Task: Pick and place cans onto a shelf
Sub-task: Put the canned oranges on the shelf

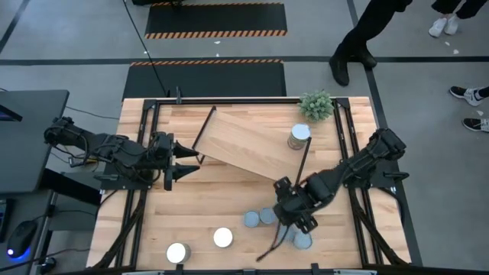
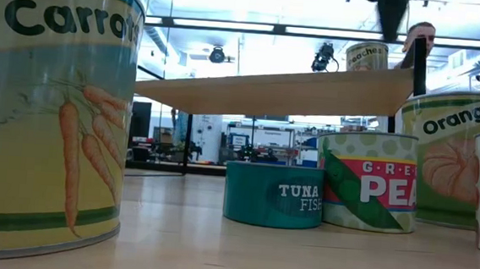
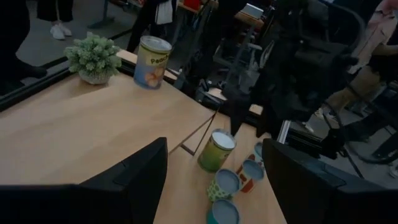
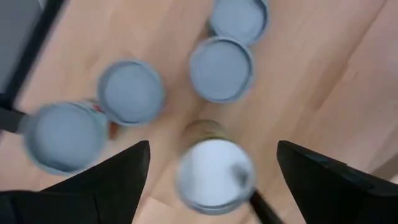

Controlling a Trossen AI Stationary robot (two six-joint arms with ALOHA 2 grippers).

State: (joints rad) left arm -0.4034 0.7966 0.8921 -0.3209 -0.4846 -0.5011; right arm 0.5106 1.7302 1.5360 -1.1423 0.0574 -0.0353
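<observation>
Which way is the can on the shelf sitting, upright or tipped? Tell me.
Upright. The can on the shelf shows its round top in the high view, and in the left wrist view it stands on its base beside the potted plant.

Bright ceiling lights [image 2: 231,25] glare behind the level view, leaving near cans [image 2: 47,112] soft. The right wrist picture is smeared; cans [image 4: 221,67] there look blurred.

overhead, table-level, two wrist views
</observation>
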